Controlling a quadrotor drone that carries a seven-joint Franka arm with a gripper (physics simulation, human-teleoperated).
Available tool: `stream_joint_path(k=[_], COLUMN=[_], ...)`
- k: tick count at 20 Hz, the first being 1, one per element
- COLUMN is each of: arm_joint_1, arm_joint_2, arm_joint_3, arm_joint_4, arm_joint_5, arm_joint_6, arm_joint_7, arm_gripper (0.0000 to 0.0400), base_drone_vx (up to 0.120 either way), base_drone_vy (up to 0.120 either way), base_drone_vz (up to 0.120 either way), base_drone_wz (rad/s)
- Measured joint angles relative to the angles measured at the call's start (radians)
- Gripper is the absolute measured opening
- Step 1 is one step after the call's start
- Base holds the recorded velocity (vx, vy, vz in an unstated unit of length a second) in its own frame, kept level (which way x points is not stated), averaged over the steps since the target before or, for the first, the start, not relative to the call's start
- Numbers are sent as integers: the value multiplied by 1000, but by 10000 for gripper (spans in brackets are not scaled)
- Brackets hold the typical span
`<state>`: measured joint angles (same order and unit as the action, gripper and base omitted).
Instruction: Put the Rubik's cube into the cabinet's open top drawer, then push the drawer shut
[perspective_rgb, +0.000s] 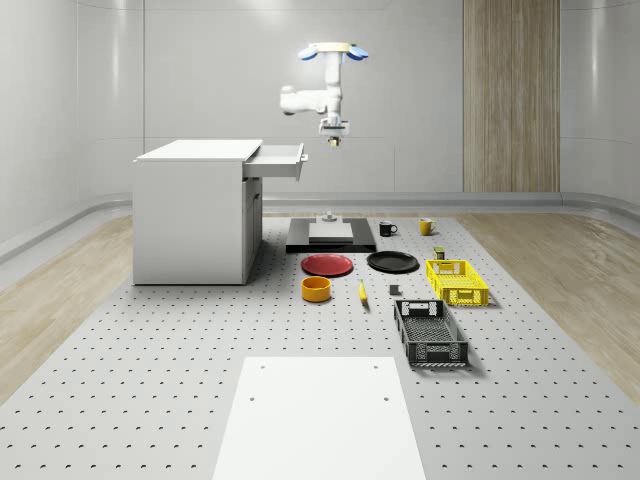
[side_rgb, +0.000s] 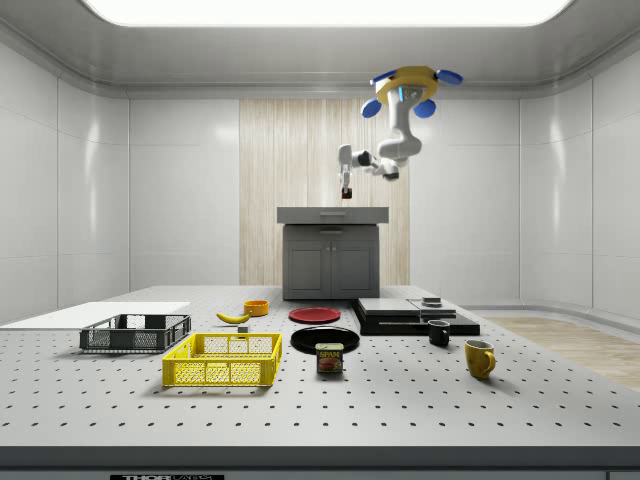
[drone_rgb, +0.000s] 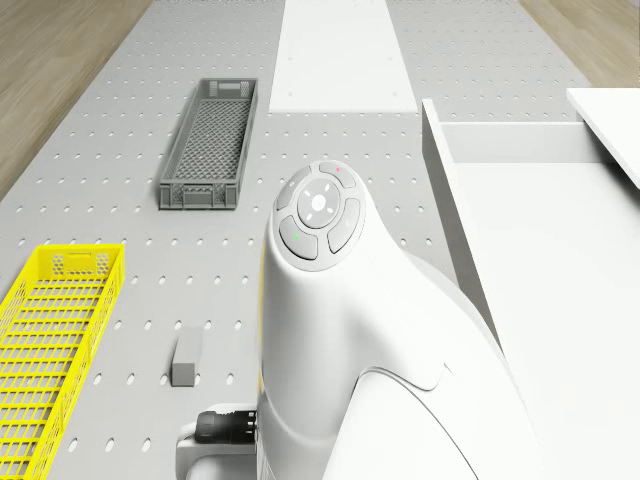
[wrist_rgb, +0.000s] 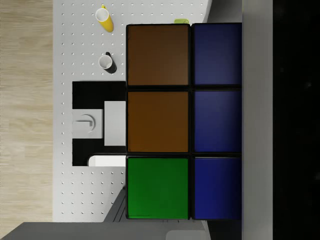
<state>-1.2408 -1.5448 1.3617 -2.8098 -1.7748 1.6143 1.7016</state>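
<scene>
The drone (perspective_rgb: 335, 51) hovers high above the table, just off the whole-scene view's right of the white cabinet (perspective_rgb: 195, 215). Its arm (drone_rgb: 340, 330) hangs down. The gripper (perspective_rgb: 331, 138) is shut on the Rubik's cube (wrist_rgb: 172, 122), whose brown, blue and green tiles face the wrist camera. The cube (side_rgb: 346, 193) is held in the air beside the front panel of the open top drawer (perspective_rgb: 276, 160), about level with its rim and outside it. In the drone view, the drawer's pale interior (drone_rgb: 545, 260) lies next to the arm.
Under the drone lies a black platform (perspective_rgb: 330, 240) bearing a white block. A red plate (perspective_rgb: 327, 264), black plate (perspective_rgb: 392, 262), orange bowl (perspective_rgb: 316, 289), banana (perspective_rgb: 362, 292), yellow crate (perspective_rgb: 457, 281), grey crate (perspective_rgb: 430, 332) and two mugs (perspective_rgb: 387, 228) stand on the table. A white sheet (perspective_rgb: 318, 420) lies at the front.
</scene>
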Motion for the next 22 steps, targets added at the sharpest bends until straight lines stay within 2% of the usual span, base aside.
stream_joint_path(k=[8,14,18,22], arm_joint_1=[-1,-2,-3,-3], arm_joint_2=[-6,-10,-12,-14], arm_joint_3=[1,1,1,1], arm_joint_4=[0,0,0,1], arm_joint_5=[2,4,5,6], arm_joint_6=[6,9,11,13], arm_joint_7=[1,2,2,2], arm_gripper=[325,325,325,325], base_drone_vx=[0,0,120,60], base_drone_vy=[-120,-120,-120,-120], base_drone_vz=[85,7,0,0], base_drone_wz=[0,0,0,0])
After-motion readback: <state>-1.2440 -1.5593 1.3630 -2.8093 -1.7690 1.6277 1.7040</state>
